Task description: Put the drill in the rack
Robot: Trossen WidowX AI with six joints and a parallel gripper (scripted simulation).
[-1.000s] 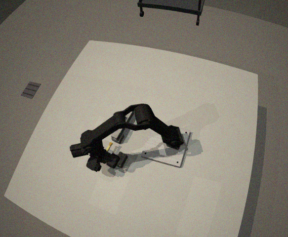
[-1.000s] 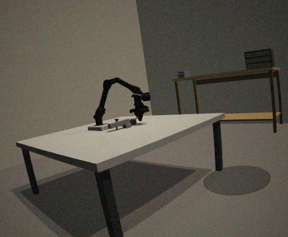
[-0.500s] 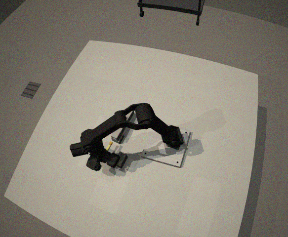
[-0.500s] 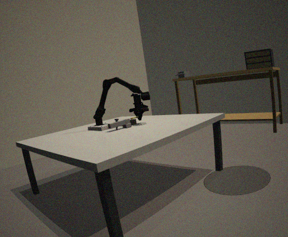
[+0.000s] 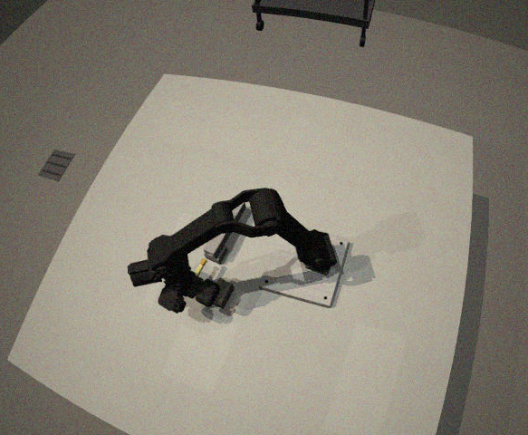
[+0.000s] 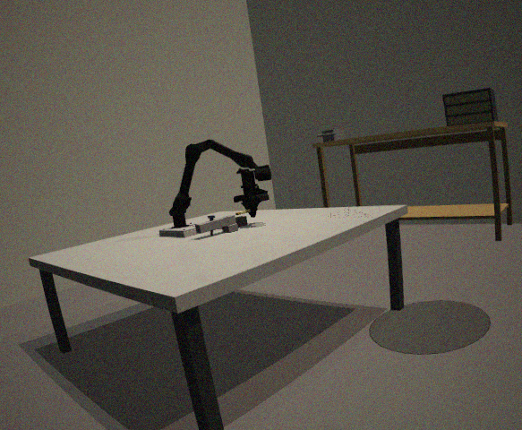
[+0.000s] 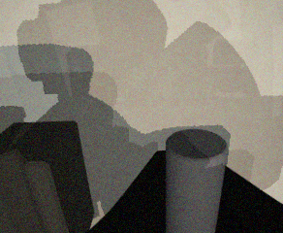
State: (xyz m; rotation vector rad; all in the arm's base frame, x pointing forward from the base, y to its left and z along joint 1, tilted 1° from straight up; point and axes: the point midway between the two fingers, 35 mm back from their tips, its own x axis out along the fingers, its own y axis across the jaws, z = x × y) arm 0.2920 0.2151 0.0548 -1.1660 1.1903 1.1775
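Observation:
My gripper [image 6: 252, 214] points down beyond the end of the grey holder [image 6: 214, 224] [image 5: 211, 256]. It is shut on the drill. The drill's yellow part [image 5: 200, 266] [image 6: 242, 213] sticks out sideways from the fingers, above the table and apart from the holder's end. The arm hides the fingertips in the top view. In the wrist view a grey cylinder [image 7: 196, 194] stands in front of a black shape; it may be the drill's shank. The key looks like the black knob [image 6: 211, 217] on top of the holder. I cannot make out the rack for certain.
A dark block [image 6: 241, 219] and a small grey block [image 6: 229, 227] stand at the holder's end. A dark block with brownish parts [image 7: 47, 170] fills the wrist view's lower left. The arm's base plate [image 5: 314, 297] [image 6: 173, 233] is beside the holder, on the white table [image 5: 301, 140].

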